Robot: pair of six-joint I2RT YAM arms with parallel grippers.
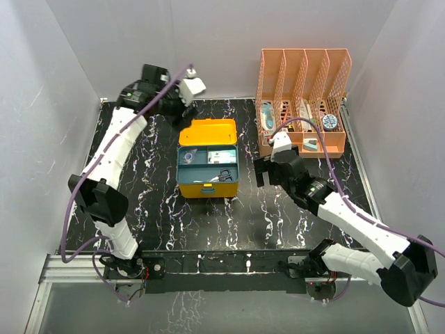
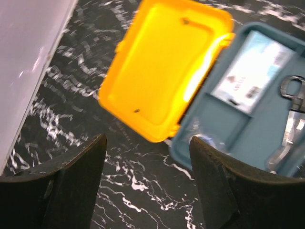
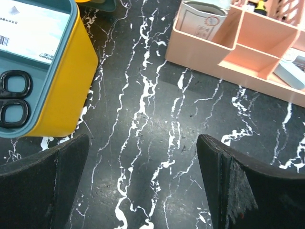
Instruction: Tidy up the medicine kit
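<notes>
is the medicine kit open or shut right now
Open. The yellow lid lies flat behind the medicine kit, leaving the teal tray, with scissors and a white packet, exposed.

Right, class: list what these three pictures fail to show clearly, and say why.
Scissors, right wrist view: mostly cut off by the left edge.
Packet, left wrist view: print blurred.
Rack contents, top view: too small to identify.

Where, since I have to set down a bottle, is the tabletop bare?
Widest: the table between the yellow box and the arm bases. Also the strip between box and orange rack, though the right gripper hovers over it. Crowded: behind the box, with its lid and the left gripper close together.
</notes>
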